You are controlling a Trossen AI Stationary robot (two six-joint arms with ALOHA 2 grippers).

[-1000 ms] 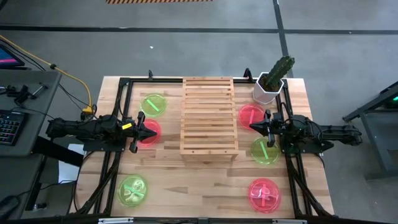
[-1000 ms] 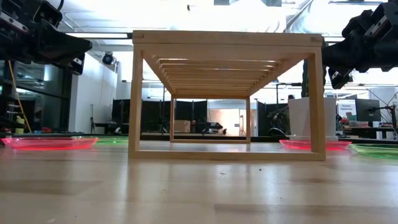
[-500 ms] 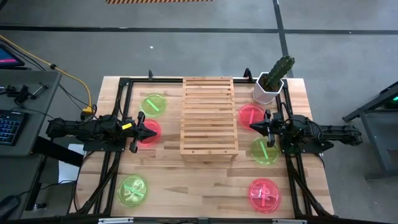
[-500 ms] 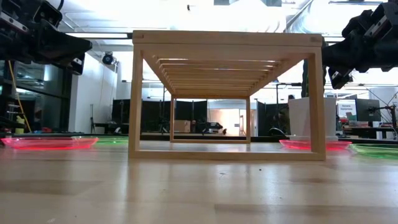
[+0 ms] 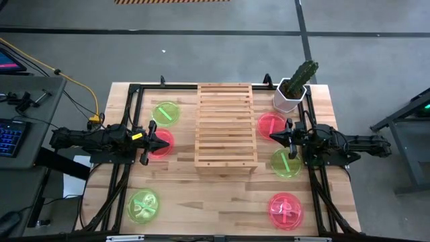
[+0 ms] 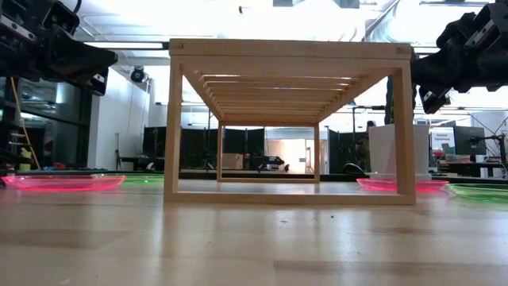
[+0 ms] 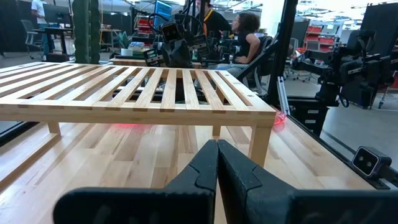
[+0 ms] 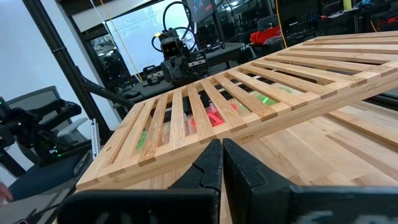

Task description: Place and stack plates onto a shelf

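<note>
The wooden surface (image 5: 181,202) carries everything, and in the middle of it stands the shelf (image 5: 226,124), a pale slatted rack running away from the near edge. Its slats are bare on top, and from table height the space under it is open right through.

The six plates all lie flat on the surface, three on each side of the shelf. On the left side there is a green plate (image 5: 166,112) toward the far end, a pink plate (image 5: 162,142) just beside the shelf's middle, and a second green plate (image 5: 144,205) well apart near the front corner. On the right side, a pink plate (image 5: 271,124) lies close to the shelf, a green plate (image 5: 287,163) sits nearer the front, and another pink plate (image 5: 285,209) lies near the front right corner. A white pot with a cactus (image 5: 293,89) stands at the far right corner, just beyond the right-hand pink plate.

The left gripper (image 5: 165,142) hangs above the left pink plate, pointing at the shelf, its jaws pressed together with nothing between them. The right gripper (image 5: 273,136) hangs over the near edge of the right pink plate, also pointing at the shelf, jaws closed tight and empty. Seen from table height, both grippers hang at about the height of the shelf top.
</note>
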